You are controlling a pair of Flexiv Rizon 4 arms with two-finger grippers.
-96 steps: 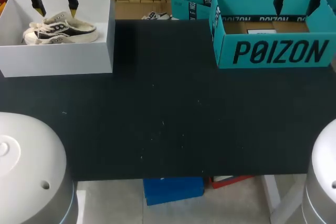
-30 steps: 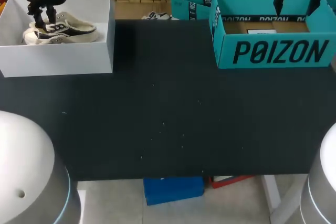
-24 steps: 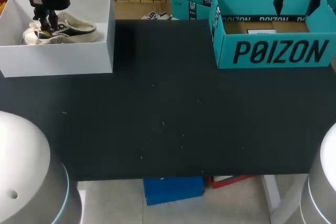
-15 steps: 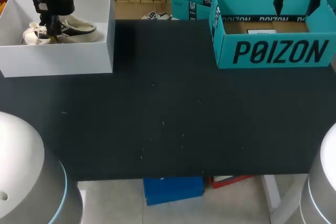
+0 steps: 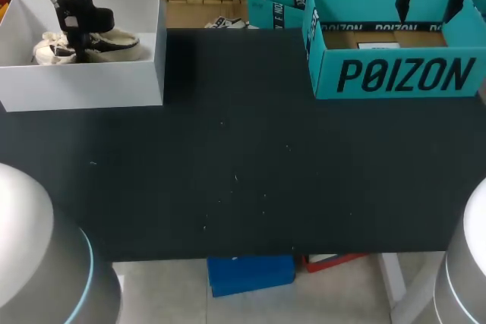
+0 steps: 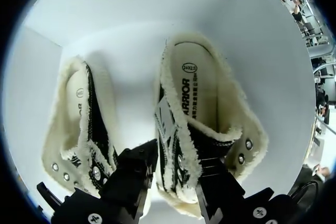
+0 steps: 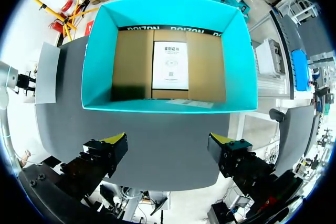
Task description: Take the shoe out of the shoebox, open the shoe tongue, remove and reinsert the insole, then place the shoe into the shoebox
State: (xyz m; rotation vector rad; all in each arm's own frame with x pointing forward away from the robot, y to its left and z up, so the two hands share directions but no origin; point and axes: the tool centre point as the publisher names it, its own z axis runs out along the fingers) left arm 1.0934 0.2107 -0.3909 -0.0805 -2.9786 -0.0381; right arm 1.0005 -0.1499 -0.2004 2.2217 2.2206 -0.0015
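The first step is in hand: taking the shoe out. In the white box (image 5: 83, 85) at the table's 10 o'clock, the left gripper (image 6: 176, 177) is down among the pair. Its fingers are narrow and stand either side of the fleecy side wall, not yet closed on it, of the shoe (image 6: 205, 108), one inside the opening and one in the gap towards the second shoe (image 6: 79, 124) at its 9 o'clock. The right gripper (image 7: 170, 142) hangs wide and empty over the teal box (image 5: 395, 73) at 2 o'clock. The next move probably calls for a pinch and a straight lift clear of the box walls, firm enough that the soft edge does not slip, then a carry towards the table's bare middle.
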